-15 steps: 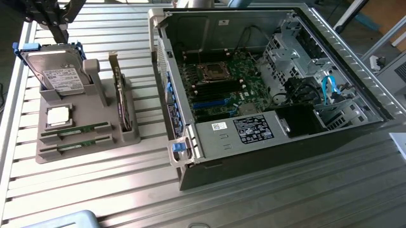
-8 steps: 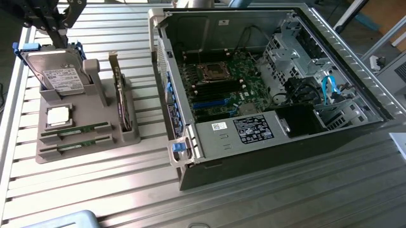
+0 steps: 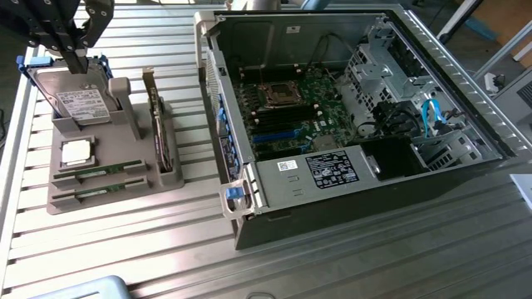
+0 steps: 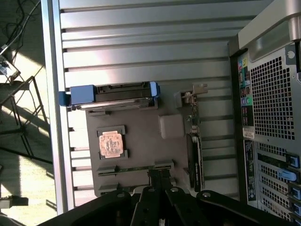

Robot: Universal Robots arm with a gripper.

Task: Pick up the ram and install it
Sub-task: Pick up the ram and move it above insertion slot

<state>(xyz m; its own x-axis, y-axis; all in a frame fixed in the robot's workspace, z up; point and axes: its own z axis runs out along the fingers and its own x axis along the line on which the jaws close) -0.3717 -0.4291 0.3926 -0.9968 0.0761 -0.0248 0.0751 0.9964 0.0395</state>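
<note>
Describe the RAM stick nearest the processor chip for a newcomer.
On the exterior view's left of the open computer case sits a grey holder. The ram is the thin green stick lying directly beside the square silver processor chip; a second stick lies further off, and the expansion card stands upright.

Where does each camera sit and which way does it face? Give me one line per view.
Exterior view: set high off the arm, looking down at the table, grey holder and open computer case; the gripper shows at the exterior view's left.
Wrist view: on the wrist, looking down past the gripper onto the holder.
Shared: gripper, holder, ram, computer case.
</note>
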